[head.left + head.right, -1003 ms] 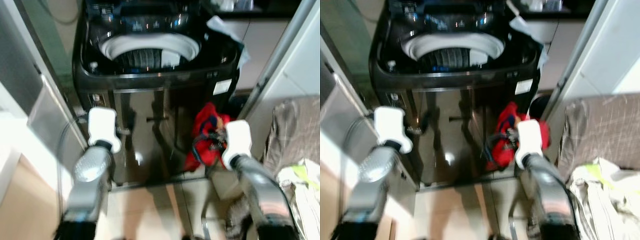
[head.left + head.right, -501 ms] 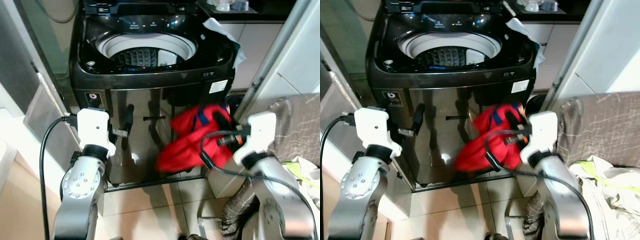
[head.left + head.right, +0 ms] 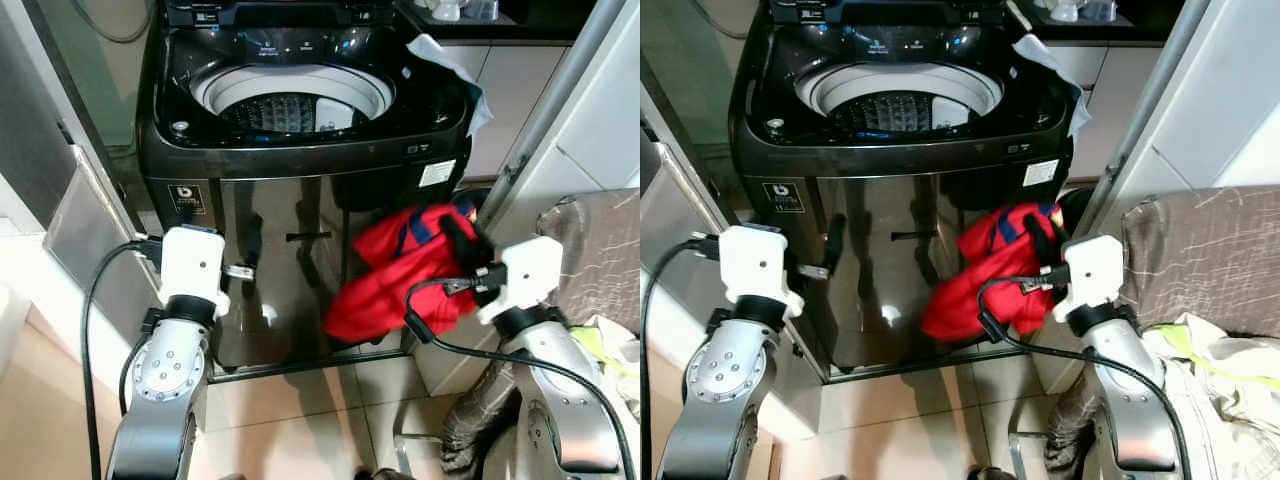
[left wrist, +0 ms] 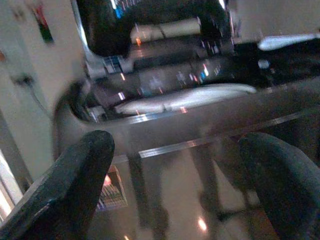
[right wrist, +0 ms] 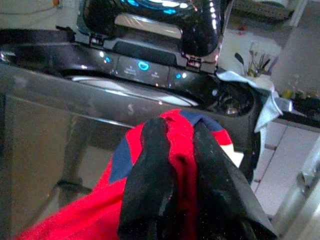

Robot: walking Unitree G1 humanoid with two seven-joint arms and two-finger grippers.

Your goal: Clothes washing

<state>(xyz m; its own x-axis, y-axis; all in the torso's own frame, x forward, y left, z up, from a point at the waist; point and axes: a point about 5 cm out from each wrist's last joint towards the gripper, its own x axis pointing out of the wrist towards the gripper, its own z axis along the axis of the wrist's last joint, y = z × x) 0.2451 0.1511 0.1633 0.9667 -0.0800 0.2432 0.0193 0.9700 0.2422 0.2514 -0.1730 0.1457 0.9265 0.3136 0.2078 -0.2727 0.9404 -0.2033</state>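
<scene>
**Red garment in my right pincer, in front of the open washer**

My right pincer (image 3: 462, 240) is clamped on a red garment (image 3: 395, 275) with dark blue trim; in my right wrist view my two black fingers (image 5: 150, 170) pinch a fold of the red cloth between them. The garment hangs from my grip in the air, in front of the lower right part of the washing machine's glossy dark front panel (image 3: 290, 260), below the top edge of the machine and not inside it. Most of the cloth droops toward my left, away from my fingers

The washing machine (image 3: 300, 110) stands straight ahead of me, its lid raised at the back and the white-rimmed drum opening (image 3: 292, 97) exposed. A pale cloth (image 3: 445, 60) lies draped over the machine's back right corner

My left pincer (image 4: 170, 190) is spread wide and holds nothing; it points at the left part of the front panel, just short of it, and I see its reflection in the shine. On my right side a brown fabric-covered surface (image 3: 600, 250) carries a light, crumpled piece of laundry (image 3: 1230, 370). The floor (image 3: 300, 410) below is pale tile
</scene>
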